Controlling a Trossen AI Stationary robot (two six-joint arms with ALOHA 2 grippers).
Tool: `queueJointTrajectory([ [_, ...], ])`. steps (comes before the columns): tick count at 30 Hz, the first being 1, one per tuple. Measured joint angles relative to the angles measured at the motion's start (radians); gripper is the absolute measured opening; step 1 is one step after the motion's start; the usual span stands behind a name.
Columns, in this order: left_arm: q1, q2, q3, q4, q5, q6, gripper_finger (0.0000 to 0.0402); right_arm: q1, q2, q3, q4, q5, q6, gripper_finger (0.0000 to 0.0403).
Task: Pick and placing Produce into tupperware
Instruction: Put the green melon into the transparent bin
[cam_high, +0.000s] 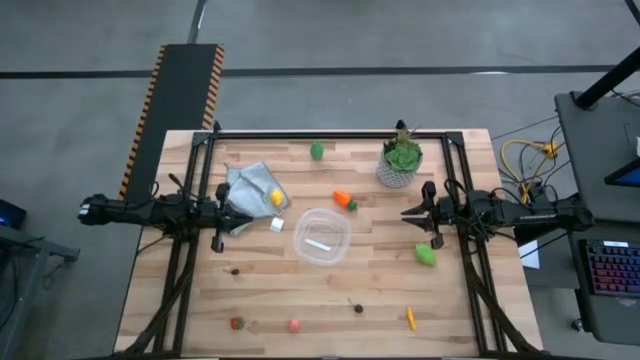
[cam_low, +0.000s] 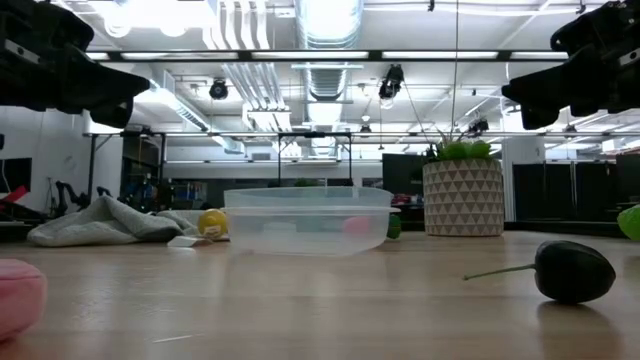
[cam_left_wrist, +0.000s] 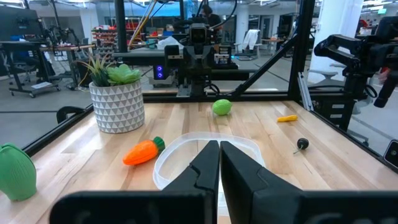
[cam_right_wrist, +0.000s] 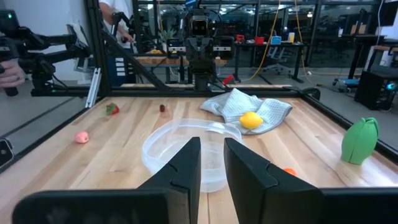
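Note:
The clear tupperware (cam_high: 321, 237) sits mid-table, with only a white label showing inside. Toy produce lies scattered on the wood: an orange carrot (cam_high: 343, 199), a green piece (cam_high: 317, 151) near the far edge, another green piece (cam_high: 426, 255), a yellow lemon (cam_high: 276, 197) on a grey cloth (cam_high: 248, 188), and small pieces along the near edge (cam_high: 294, 325). My left gripper (cam_left_wrist: 219, 155) hovers left of the tupperware, shut and holding nothing. My right gripper (cam_right_wrist: 212, 155) hovers to its right, slightly open and holding nothing. Both point at the tupperware (cam_left_wrist: 168, 163) (cam_right_wrist: 163, 149) from well above the table.
A potted plant (cam_high: 401, 165) stands at the far right, just behind my right gripper. A small white cube (cam_high: 277, 225) lies beside the cloth. A dark stemmed piece (cam_low: 572, 270), a yellow piece (cam_high: 410, 318) and a red piece (cam_high: 237, 322) lie near the front edge. A black frame borders the table.

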Motion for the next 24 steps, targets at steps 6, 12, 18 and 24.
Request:
queueJointTrajectory([
  [6, 0.000, 0.000, 0.000, 0.011, 0.000, 0.000, 0.0000, 0.000, 0.000, 0.000, 0.000, 0.000, 0.014, 0.0063],
  [12, 0.000, 0.000, 0.000, 0.012, 0.000, 0.000, 0.0000, 0.000, 0.000, 0.000, 0.001, 0.000, 0.068, 0.0063],
  [18, 0.000, 0.000, 0.000, 0.012, -0.002, 0.000, 0.0000, 0.000, 0.002, 0.000, 0.075, 0.000, 0.129, 0.0063],
  [24, 0.000, 0.001, 0.000, 0.047, -0.026, -0.001, 0.0000, 0.000, 0.002, 0.012, 0.248, -0.056, 0.185, 0.0084],
])
